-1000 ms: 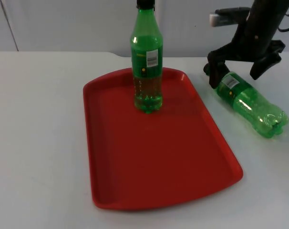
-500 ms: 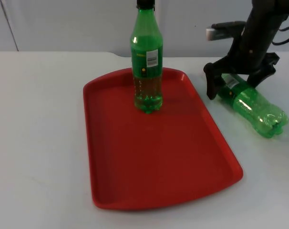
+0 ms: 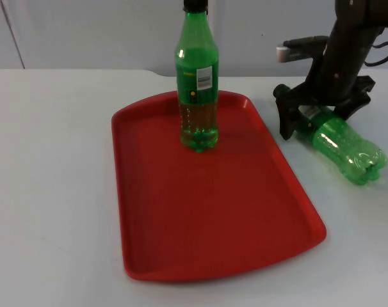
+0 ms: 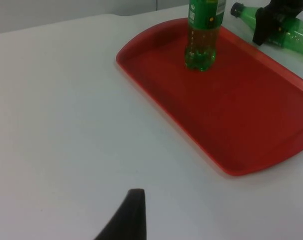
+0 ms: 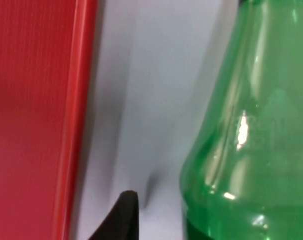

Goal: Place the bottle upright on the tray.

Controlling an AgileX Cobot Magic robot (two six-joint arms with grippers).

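Top view: A red tray (image 3: 207, 211) lies on the white table (image 3: 47, 192), its long axis running from the far edge toward the near edge. One green bottle (image 3: 197, 83) with a black cap stands upright on the tray's far end, close to the far rim. A second green bottle (image 3: 344, 146) lies on its side on the table, just beside the tray's right rim near its far right corner, neck toward the tray and base pointing away to the right. The right gripper (image 3: 319, 115) is lowered over the neck and shoulder of this lying bottle. Its fingers stand wide apart, one on either side of the bottle; whether they press on it cannot be told.

Left wrist view: The left arm waits over the table, well apart from the tray. One black fingertip of the left gripper (image 4: 126, 220) is visible above bare table; its opening cannot be told. The tray (image 4: 251, 110), the upright bottle (image 4: 204, 35) and the lying bottle (image 4: 296, 37) appear beyond it.

Right wrist view: The lying bottle's green shoulder (image 5: 246, 150) sits close to the camera, with a strip of table between it and the tray rim (image 5: 76, 115). A black fingertip stands beside the bottle, not visibly touching it.
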